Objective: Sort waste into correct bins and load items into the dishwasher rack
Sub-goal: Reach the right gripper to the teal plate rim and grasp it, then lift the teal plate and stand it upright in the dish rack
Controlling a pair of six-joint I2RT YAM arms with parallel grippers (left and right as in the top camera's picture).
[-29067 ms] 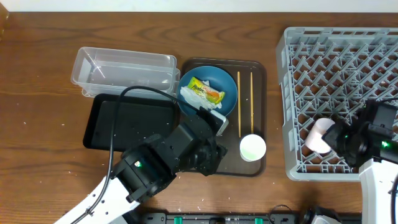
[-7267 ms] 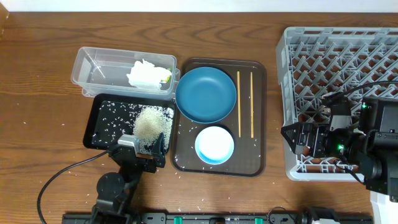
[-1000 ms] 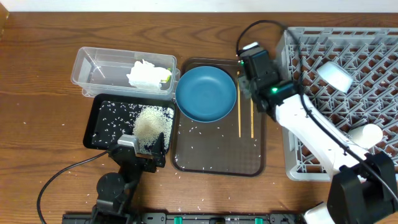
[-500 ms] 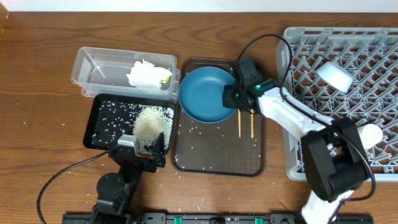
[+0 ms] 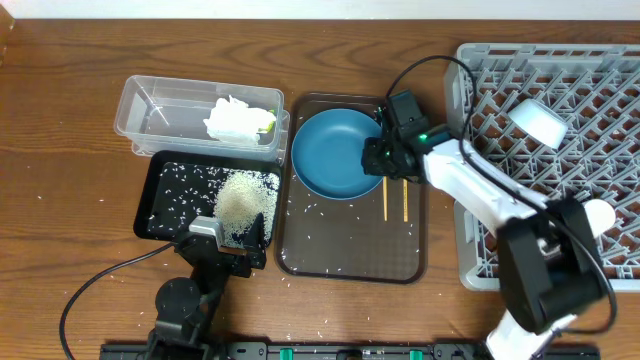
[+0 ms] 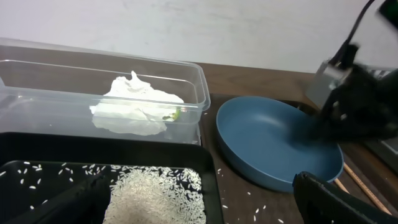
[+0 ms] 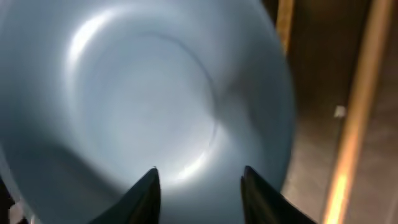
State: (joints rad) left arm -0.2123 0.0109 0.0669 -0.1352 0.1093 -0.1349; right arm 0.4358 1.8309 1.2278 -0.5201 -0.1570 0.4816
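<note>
Plate: A dark blue plate [image 5: 335,155] was seen on the far part of a brown serving tray [image 5: 350,262], empty and right way up.
Right arm: The right gripper [image 5: 377,158] was held low at the plate's right rim. In the wrist view both dark fingertips [image 7: 148,193] were seen apart over the blue inner surface, with nothing clasped between them.
Chopsticks: Two wooden chopsticks [image 5: 385,203] were laid side by side on the serving tray, just right of the plate, their far ends hidden under the right arm.
Left arm: The left gripper [image 5: 228,243] was parked at the near edge of the black tray [image 5: 160,215], its fingers spread wide and nothing held.
Rice: A heap of white rice [image 5: 245,195] was piled in the right half of the black tray, with loose grains strewn over its left half. Stray grains [image 5: 315,208] were also scattered on the serving tray near the plate.
Tub: A clear plastic tub [image 5: 160,105] was set just beyond the black tray. Crumpled white tissue [image 5: 232,120] was lying at its right end, with a sliver of yellow-green wrapper [image 5: 268,122] showing beside it.
Rack: A grey dishwasher rack [image 5: 560,80] was placed at the right of the table. A white bowl [image 5: 540,122] was propped in it, and a small white cup [image 5: 597,214] was lodged nearer the front.
</note>
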